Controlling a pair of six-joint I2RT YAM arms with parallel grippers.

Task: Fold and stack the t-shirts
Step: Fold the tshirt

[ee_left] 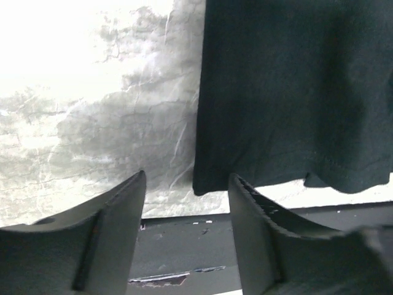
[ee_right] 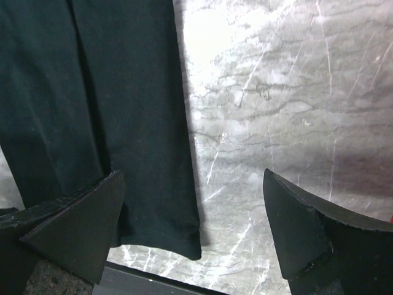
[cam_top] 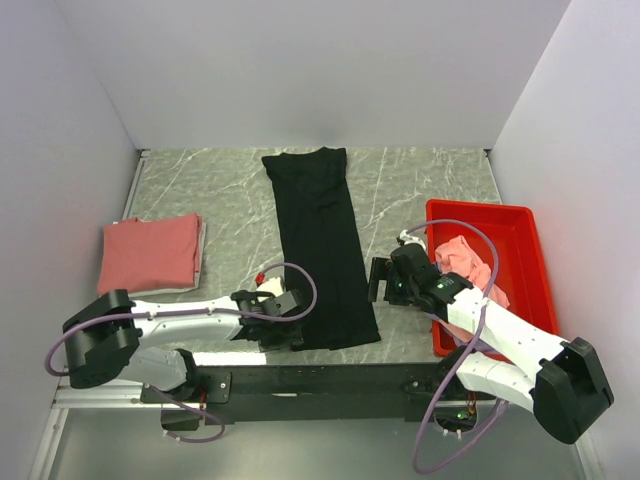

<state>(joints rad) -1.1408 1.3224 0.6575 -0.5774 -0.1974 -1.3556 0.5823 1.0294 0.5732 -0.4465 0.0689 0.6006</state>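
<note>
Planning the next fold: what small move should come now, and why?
Probably pinch the near hem of the black t-shirt: it lies as a long strip, and the left gripper and right gripper hover open at its near corners, holding nothing.

you had a grey marbled table, white walls around it, a red plastic bin at right, a black rail nearest

the left gripper is hovering, jaws apart, over the near edge of the table, a hemmed corner of the black t-shirt lying just beyond.
</note>
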